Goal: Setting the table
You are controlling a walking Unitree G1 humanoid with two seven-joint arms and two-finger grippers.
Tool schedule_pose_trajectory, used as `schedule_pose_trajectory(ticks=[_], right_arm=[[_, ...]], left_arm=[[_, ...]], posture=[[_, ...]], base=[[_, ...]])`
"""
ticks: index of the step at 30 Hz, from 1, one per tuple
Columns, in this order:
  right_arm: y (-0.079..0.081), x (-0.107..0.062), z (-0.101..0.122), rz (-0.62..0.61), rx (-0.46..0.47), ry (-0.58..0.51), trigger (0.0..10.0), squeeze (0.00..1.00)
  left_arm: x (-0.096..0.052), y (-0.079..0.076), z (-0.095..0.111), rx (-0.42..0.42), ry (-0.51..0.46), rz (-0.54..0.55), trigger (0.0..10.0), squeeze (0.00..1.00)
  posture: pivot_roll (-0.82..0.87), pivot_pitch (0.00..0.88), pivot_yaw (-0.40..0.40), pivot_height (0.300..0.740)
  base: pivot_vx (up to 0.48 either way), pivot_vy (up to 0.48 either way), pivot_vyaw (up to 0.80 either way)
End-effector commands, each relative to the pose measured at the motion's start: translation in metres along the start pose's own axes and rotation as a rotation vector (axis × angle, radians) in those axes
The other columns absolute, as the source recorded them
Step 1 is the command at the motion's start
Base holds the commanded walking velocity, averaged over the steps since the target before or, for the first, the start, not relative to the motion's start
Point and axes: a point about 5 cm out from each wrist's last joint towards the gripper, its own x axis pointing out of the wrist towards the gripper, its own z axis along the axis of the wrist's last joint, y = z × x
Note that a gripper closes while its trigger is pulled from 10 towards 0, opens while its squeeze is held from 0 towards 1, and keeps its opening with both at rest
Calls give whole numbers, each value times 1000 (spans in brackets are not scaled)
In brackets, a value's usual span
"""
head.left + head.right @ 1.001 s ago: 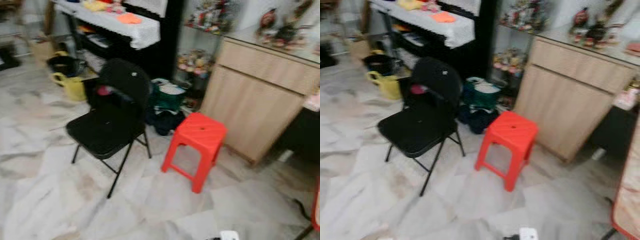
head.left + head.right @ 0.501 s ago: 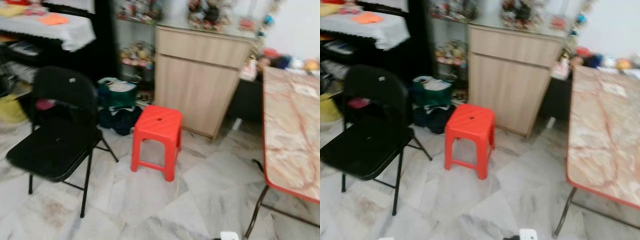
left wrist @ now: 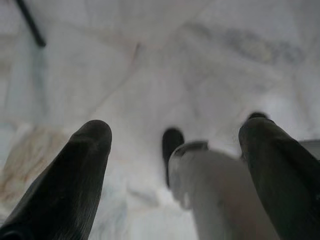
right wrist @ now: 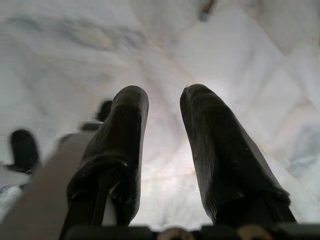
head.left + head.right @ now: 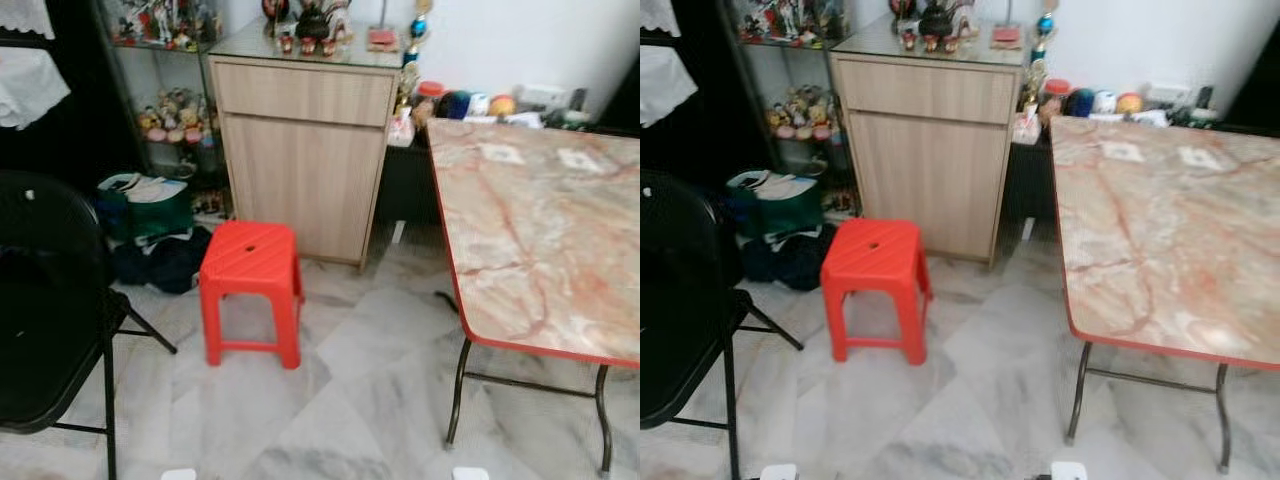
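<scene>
A marble-patterned table [image 5: 540, 240] with a red rim and thin black legs stands on my right. Two small pale cards [image 5: 500, 153] lie near its far end; the rest of its top is bare. Both arms hang down over the pale marble floor. In the left wrist view my left gripper [image 3: 175, 129] is open wide, with only floor and a part of my own leg beyond its fingers. In the right wrist view my right gripper [image 4: 164, 96] is open by a narrow gap, holding nothing.
A red plastic stool [image 5: 250, 265] stands ahead on the floor, with a black folding chair [image 5: 50, 330] at the left edge. Behind them are a wooden cabinet [image 5: 300, 150] topped with figurines, a green bag [image 5: 145, 205] and jars [image 5: 470, 103] beyond the table's far end.
The camera has swung to the right. The table has come into fuller view, and the black chair and red stool have slid towards the left of the picture.
</scene>
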Motion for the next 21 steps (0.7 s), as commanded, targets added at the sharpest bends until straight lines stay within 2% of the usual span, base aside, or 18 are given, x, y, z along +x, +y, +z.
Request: schedule_pose_trajectory(ticks=[1, 6, 8, 11, 15, 17, 21], right_arm=[[-58, -8, -11, -18, 184, -41, 10000, 0], [-34, -3, -4, 6, 190, -29, 10000, 0], [-24, -2, 1, 34, 206, -43, 10000, 0], [-20, -1, 3, 42, 214, -46, 10000, 0], [-16, 0, 5, 66, 202, -31, 10000, 0], [-17, 0, 7, 75, 177, -32, 10000, 0], [-24, 0, 12, 58, 200, -55, 10000, 0]], left_arm=[[1, -21, -4, 15, 15, -101, 10000, 0], [1, -5, 1, -31, 8, -44, 10000, 0], [0, 0, 2, -13, 10, -44, 10000, 0], [0, 3, 3, -6, 10, -36, 10000, 0], [1, 5, 5, -44, 3, -6, 10000, 0], [1, 4, 6, -55, 1, -3, 10000, 0], [2, -3, 9, -67, -8, -13, 10000, 0]], posture=[[109, 37, -83, 740], [117, 13, -73, 740], [118, 16, -70, 740], [116, 15, -89, 740], [117, 14, -104, 740], [121, 10, -102, 740], [137, 13, -59, 740]], base=[[0, 0, 0], [0, 0, 0], [0, 0, 0], [0, 0, 0], [0, 0, 0], [0, 0, -663], [0, 0, -772]])
